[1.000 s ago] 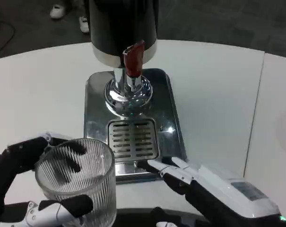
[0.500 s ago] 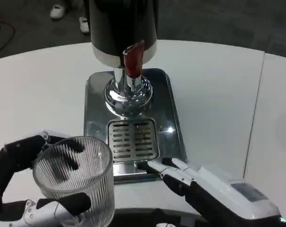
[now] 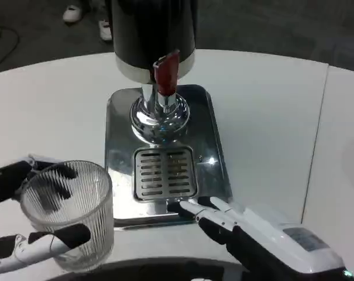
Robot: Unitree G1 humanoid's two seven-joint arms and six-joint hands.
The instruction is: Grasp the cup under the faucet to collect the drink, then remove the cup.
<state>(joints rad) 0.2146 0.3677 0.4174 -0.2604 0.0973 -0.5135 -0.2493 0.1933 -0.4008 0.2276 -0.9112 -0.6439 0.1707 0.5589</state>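
A clear ribbed glass cup (image 3: 71,213) stands at the lower left, left of the drip grate (image 3: 164,174). My left hand (image 3: 30,234) grips it, with black fingers behind the glass and a white and black thumb across its front. The dispenser's chrome faucet (image 3: 160,111) with its red lever (image 3: 165,72) stands above the grate, with nothing under it. My right hand (image 3: 253,231) lies at the lower right, fingers stretched out toward the front edge of the chrome tray (image 3: 215,146), holding nothing.
The black dispenser body (image 3: 153,29) rises at the back of the white round table (image 3: 264,111). A table seam (image 3: 317,129) runs down the right side. Dark floor and someone's shoes (image 3: 86,17) lie beyond the far edge.
My left hand has carried the cup left and slightly away from the tray. The right hand has stayed nearly in place.
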